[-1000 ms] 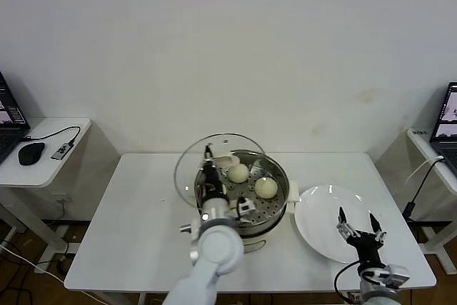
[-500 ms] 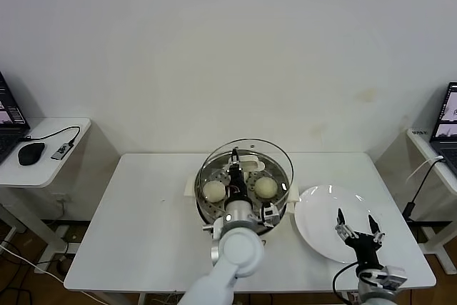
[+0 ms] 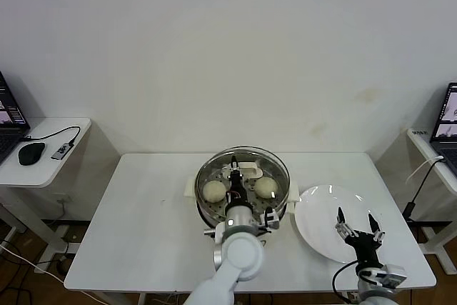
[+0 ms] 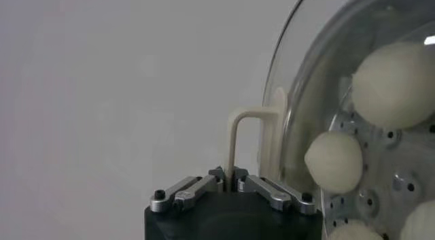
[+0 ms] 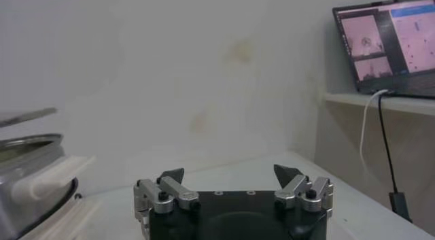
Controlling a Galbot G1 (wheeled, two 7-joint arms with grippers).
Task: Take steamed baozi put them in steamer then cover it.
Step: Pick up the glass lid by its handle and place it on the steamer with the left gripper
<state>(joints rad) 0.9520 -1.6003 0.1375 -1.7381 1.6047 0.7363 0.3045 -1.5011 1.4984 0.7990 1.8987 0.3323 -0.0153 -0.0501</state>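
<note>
Seen from the head camera: a white table (image 3: pixel 143 219) filling the lower middle of the frame, against a plain pale wall. At the centre of the frame, the steamer (image 3: pixel 243 192), a round shiny steel pot with cream-white side handles, standing on the table. Over it, a clear glass lid (image 3: pixel 275 169), level and roughly centred on the pot; whether resting on the rim or just above cannot be told. Through the glass, two of the steamed baozi visible on the perforated tray: one bun (image 3: pixel 214 191) left of centre, another bun (image 3: pixel 265 186) right of centre. In the left wrist view, more buns seen through the glass at the right edge, among them a large round bun (image 4: pixel 397 85) and a smaller one (image 4: pixel 333 162).

Left gripper (image 3: pixel 235 176) reaching up from the bottom centre of the frame over the pot, fingers pinched tight on the cream-white lid handle (image 4: pixel 246 136); in the left wrist view, that looped handle rising straight out between the closed fingertips.

Right gripper (image 3: pixel 358 225) in the lower right of the frame, poised over the near edge of a flat white plate (image 3: pixel 318 212), fingers spread wide with nothing between them. Plate just right of the steamer, nothing on it.

At the left edge, a side desk (image 3: pixel 43 151) with a black mouse (image 3: pixel 31 153); at the right edge, part of a laptop (image 3: pixel 447 123).
</note>
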